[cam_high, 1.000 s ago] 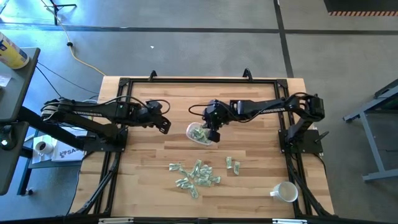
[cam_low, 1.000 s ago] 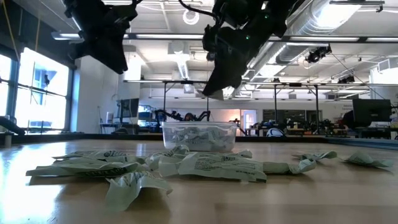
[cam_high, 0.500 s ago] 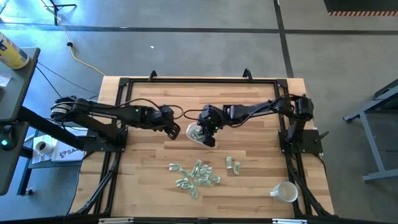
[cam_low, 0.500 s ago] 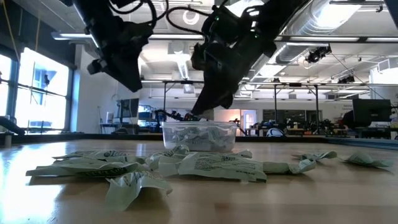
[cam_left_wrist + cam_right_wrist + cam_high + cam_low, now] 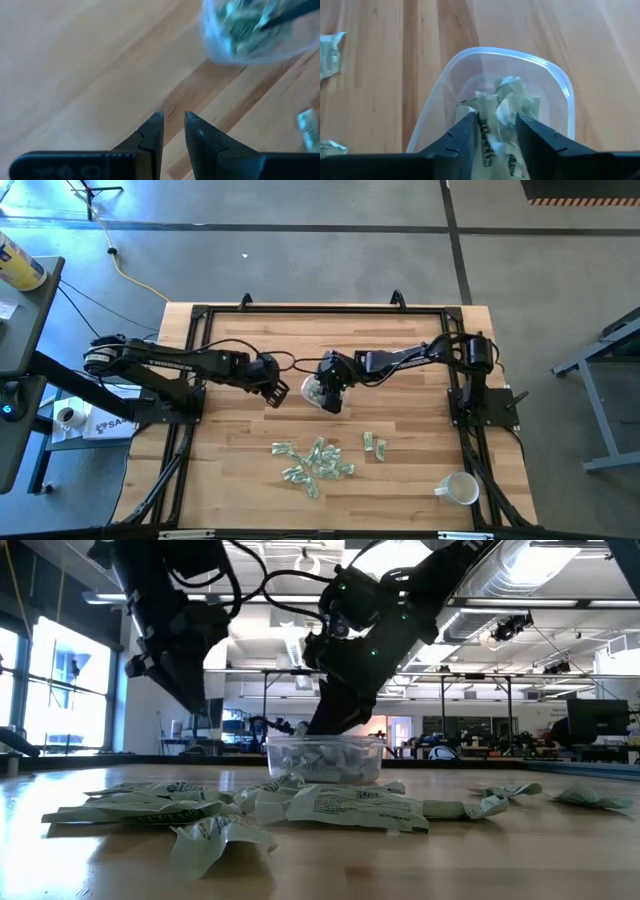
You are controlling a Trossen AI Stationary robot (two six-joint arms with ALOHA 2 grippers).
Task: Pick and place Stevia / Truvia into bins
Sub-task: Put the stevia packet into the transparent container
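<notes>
A clear plastic bowl [image 5: 314, 393] [image 5: 322, 759] at the table's middle holds several pale green and white sachets [image 5: 506, 107]. My right gripper [image 5: 331, 399] [image 5: 496, 129] reaches slanting down into it, its fingers apart with a crumpled sachet between them. My left gripper [image 5: 279, 391] [image 5: 173, 120] hangs just left of the bowl [image 5: 252, 32], over bare wood, its fingers a narrow gap apart with nothing between them. More sachets [image 5: 315, 459] lie loose on the table nearer the front edge. My right gripper's fingers [image 5: 468, 131] stand on either side of a crumpled sachet [image 5: 495, 117] inside the bowl, coming slanting down from the table's right. The sachet lies among the others in the bowl. Whether the fingers touch it, I cannot tell.
A white mug [image 5: 458, 488] lies at the front right corner. Two sachets [image 5: 374, 445] lie apart, right of the main heap. In the low view the heap [image 5: 250, 805] spreads across the foreground before the bowl. A black frame [image 5: 320, 310] edges the table.
Both grippers have come down. My left gripper has also gone toward the table's right, up close to the bowl's left side. My right gripper has sunk from above the bowl down into it.
</notes>
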